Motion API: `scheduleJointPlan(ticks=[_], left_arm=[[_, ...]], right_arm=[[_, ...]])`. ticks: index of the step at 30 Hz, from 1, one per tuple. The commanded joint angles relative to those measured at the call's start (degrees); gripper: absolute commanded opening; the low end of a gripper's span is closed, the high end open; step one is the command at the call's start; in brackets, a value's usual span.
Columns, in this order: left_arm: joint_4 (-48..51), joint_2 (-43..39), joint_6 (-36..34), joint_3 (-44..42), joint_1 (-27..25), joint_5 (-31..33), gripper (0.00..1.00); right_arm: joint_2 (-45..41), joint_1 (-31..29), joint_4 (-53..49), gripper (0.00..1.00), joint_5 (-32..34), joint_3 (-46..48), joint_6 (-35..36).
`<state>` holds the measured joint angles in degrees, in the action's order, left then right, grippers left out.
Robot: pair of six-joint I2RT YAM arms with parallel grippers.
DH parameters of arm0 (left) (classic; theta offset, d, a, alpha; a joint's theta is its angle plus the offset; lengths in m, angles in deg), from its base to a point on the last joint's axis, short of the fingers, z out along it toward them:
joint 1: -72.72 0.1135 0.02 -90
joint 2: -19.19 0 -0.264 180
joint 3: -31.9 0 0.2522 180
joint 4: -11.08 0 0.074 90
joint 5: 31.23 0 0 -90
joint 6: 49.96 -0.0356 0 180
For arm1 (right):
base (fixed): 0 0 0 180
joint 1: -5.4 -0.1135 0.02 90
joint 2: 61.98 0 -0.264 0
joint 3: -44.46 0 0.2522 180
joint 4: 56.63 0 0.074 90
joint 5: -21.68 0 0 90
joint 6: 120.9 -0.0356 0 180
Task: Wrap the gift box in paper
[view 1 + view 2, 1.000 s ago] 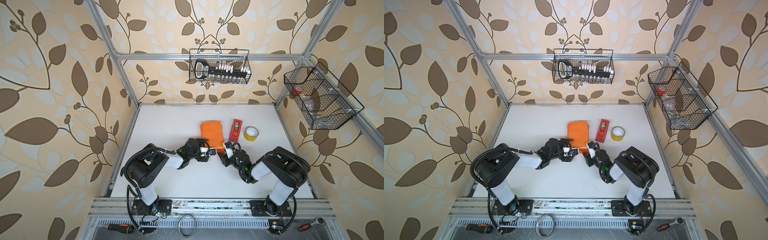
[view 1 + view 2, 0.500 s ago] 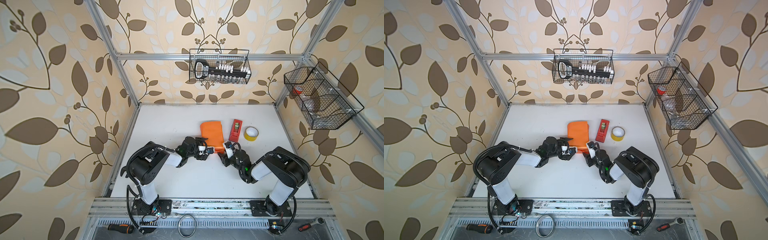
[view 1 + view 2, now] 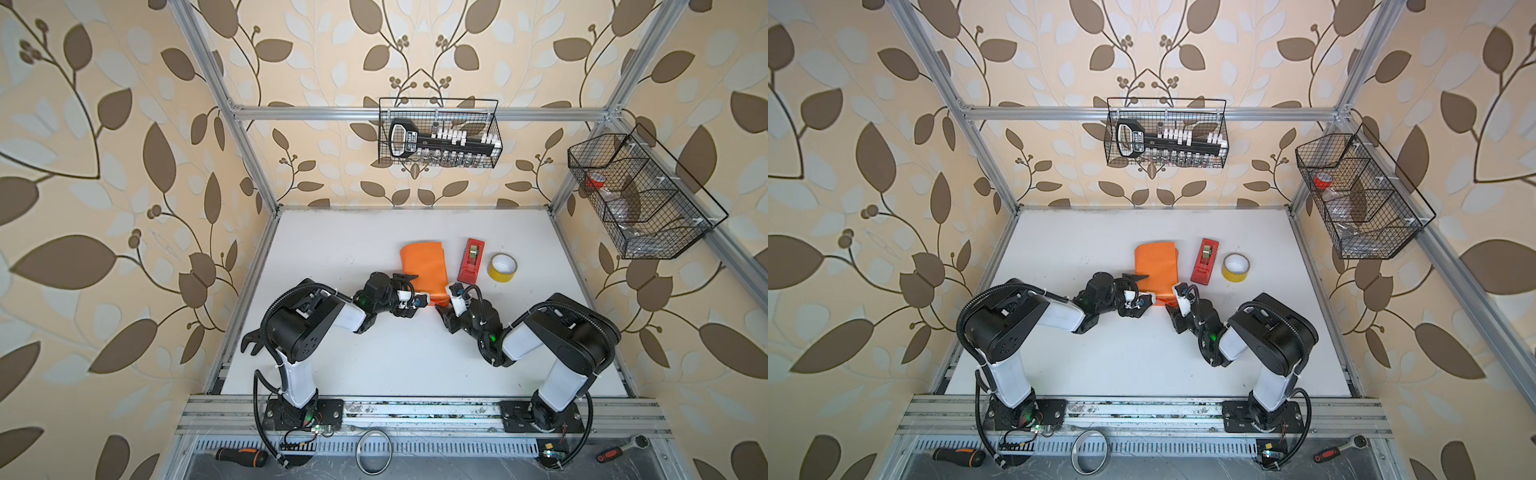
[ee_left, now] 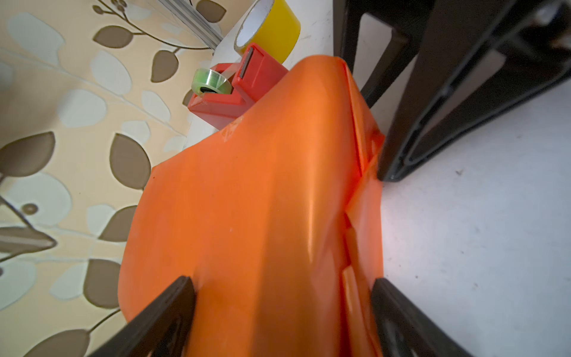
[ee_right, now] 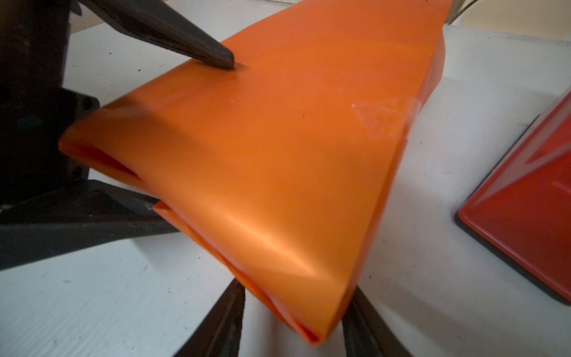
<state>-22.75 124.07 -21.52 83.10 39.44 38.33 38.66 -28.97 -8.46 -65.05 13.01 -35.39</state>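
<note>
Left wrist view: your left gripper [image 4: 281,282] straddles the paper [image 4: 247,185] wide; the right gripper [image 5: 296,290] brackets its near right corner, grip unclear. The gift box hides inside, mid-table. Squeezing may spring loose folds.

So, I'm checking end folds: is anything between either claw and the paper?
Nothing visible: the near end of the paper lies within the left claw and the right claw; the tape dispenser sits apart.
</note>
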Motion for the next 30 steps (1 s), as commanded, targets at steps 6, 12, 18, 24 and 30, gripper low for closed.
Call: scheduleJointPlan(ticks=[6, 12, 18, 24, 30], left_arm=[[4.44, 2.13, -5.5, -0.24, 0.63, 0.29, 0.82], [4.87, 2.61, -6.54, -1.28, 0.59, 1.68, 0.81], [5.49, 2.65, -7.17, -1.6, 0.59, 2.43, 0.8], [5.52, 3.15, -7.26, -1.76, 0.63, 2.67, 0.8], [5.67, 3.01, -7.17, -1.92, 0.63, 2.67, 0.78]], right_arm=[[0.52, 0.14, 0.69, 0.51, 0.69, -0.6, 0.35], [-0.56, 0.14, 0.68, 0.52, 1.04, 0.33, -0.2], [-5.42, 0.12, -0.22, 0.58, 1.06, 3.16, -2.36], [-15.93, 1.03, -8.97, 0.63, -1.31, 4.76, -5.94], [-31.03, 5.13, -29.34, 0.68, -4.78, 1.03, -8.68]])
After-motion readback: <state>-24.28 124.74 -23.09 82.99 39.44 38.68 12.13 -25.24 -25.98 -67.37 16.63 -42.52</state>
